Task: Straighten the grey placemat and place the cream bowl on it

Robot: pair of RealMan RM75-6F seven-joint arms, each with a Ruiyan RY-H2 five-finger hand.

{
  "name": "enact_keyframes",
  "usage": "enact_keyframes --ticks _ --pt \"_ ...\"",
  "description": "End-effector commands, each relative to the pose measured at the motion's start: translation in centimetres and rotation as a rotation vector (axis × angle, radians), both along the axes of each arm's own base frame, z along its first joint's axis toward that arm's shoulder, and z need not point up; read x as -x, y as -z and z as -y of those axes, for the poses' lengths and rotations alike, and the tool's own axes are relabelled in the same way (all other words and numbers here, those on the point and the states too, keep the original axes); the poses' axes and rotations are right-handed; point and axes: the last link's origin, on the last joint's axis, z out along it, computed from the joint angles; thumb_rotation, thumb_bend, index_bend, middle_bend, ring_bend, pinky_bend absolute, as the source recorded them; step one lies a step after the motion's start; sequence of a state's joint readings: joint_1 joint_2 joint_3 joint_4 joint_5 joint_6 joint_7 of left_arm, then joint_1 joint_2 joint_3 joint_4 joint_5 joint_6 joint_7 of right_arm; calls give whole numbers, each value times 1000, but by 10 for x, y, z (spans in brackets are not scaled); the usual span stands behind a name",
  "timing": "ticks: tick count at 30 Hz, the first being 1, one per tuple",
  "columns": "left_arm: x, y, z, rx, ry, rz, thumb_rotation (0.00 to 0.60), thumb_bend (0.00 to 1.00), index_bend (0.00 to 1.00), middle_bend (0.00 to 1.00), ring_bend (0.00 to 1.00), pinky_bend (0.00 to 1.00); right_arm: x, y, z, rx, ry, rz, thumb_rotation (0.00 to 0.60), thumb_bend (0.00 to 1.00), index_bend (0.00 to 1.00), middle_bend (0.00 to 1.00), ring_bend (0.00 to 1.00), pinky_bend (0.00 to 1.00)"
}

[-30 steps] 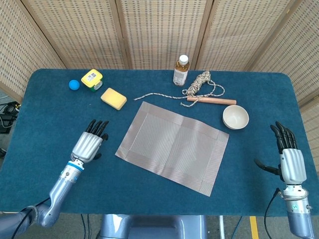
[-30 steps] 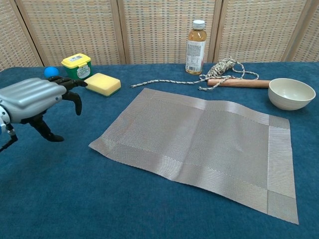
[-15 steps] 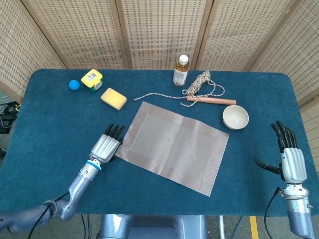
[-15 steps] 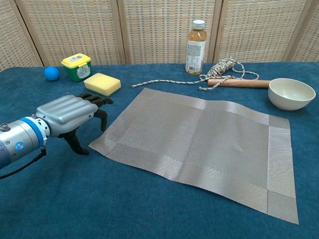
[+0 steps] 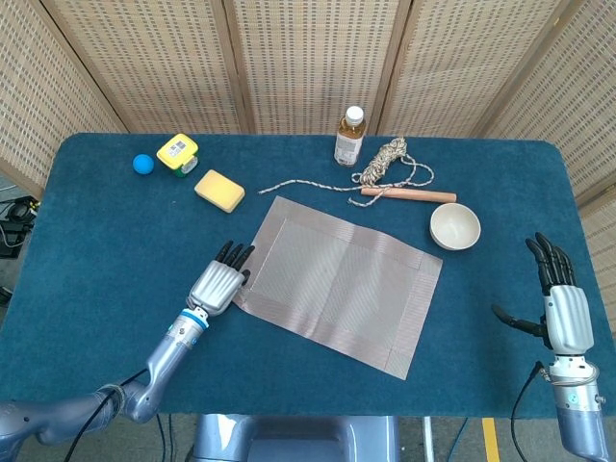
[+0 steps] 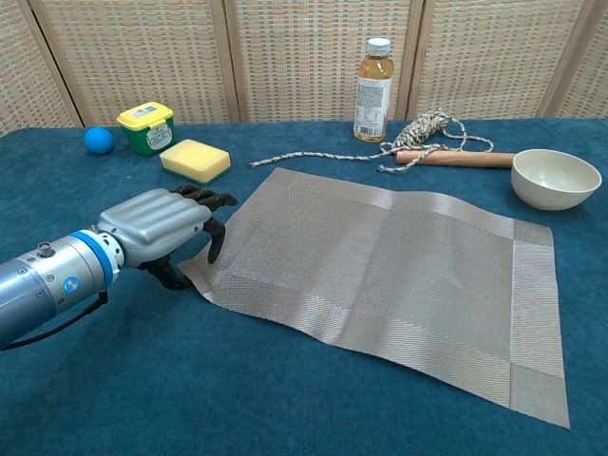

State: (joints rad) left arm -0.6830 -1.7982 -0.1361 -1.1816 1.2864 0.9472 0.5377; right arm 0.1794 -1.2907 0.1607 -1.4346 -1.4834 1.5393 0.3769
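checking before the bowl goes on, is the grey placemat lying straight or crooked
Crooked: the grey placemat lies spread but skewed to the table edges, its left corner lifted at the left robot hand.

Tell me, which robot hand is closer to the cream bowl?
The right hand: it sits toward the table's front edge from the cream bowl. The left hand is across the woven grey placemat.

No readable text anywhere. The bottle [image 6: 374, 80] at 12 o'clock has a white label with print, too small to make out. The yellow-lidded green tub [image 6: 147, 126] at 10 o'clock carries a white sticker with dark marks, maybe a code; illegible in both views.
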Motion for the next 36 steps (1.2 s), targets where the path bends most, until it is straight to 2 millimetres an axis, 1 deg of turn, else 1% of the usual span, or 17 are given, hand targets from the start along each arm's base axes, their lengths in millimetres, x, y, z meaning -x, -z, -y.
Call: enact_keyframes --ticks 1,3,5,14,20,28,36 --pt "0 2 1 5 1 4 600 393 535 0 0 0 0 0 0 0 1 0 600 261 14 0 0 0" --pt "0 1 1 5 5 4 600 407 587 0 0 0 0 0 0 0 2 -1 600 261 14 0 0 0" --pt "0 0 1 4 9 7 600 416 614 0 0 0 0 0 0 -1 2 0 600 260 14 0 0 0" --pt "2 -5 3 -3 26 15 600 516 631 0 0 0 -1 0 -1 -5 -4 3 600 260 14 0 0 0" --pt "-1 -12 14 11 42 46 600 524 653 0 0 0 -2 1 -2 -11 -7 6 600 259 15 0 0 0" --pt "-4 -18 48 69 106 57 600 524 656 0 0 0 -4 -1 -4 -6 -16 16 600 258 15 0 0 0" --pt "1 -22 89 143 138 45 600 523 655 0 0 0 -6 -1 -5 -6 -22 14 600 258 14 0 0 0"
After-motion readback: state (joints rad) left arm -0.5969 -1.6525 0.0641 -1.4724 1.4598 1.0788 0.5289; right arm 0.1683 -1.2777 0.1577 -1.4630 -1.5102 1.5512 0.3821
